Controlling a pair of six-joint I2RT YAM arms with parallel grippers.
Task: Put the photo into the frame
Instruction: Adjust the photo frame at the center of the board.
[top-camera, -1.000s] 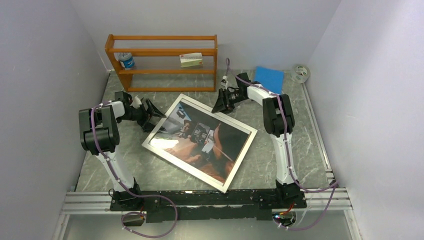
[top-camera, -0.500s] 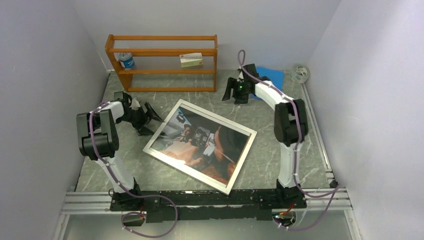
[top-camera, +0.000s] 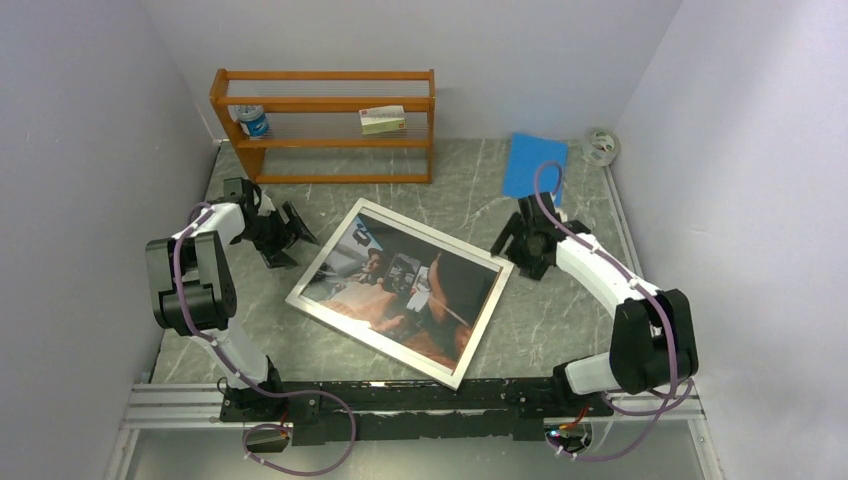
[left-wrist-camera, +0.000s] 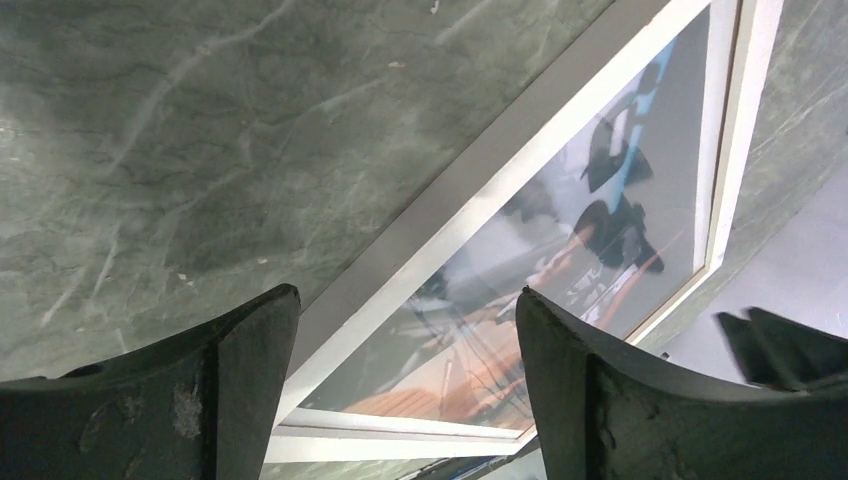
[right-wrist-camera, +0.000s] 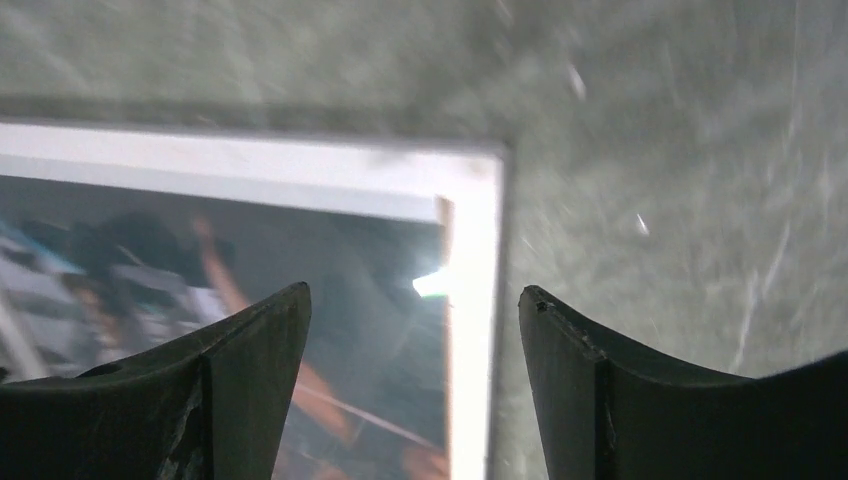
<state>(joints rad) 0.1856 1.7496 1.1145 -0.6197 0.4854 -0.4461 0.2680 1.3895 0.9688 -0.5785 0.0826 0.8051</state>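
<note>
The white frame (top-camera: 487, 302) lies flat and skewed in the middle of the table, with the photo (top-camera: 400, 280) of a man in a car showing inside it behind glass. My left gripper (top-camera: 293, 232) is open and empty, just off the frame's left edge; its wrist view shows the frame's white border (left-wrist-camera: 470, 200) and the photo (left-wrist-camera: 560, 260). My right gripper (top-camera: 512, 240) is open and empty, hovering over the frame's right corner; its wrist view shows that corner (right-wrist-camera: 470, 190) and the photo (right-wrist-camera: 230, 260) between the open fingers.
An orange wooden shelf rack (top-camera: 325, 105) stands at the back with a small jar (top-camera: 254, 122) and a box (top-camera: 383, 119) on it. A blue cloth (top-camera: 535, 160) and a tape roll (top-camera: 601, 146) lie at the back right. Grey walls close both sides.
My right arm has swung from the back of the table forward and right, down over the frame's right corner. My left gripper has pulled back a little to the left. The frame stayed flat.
</note>
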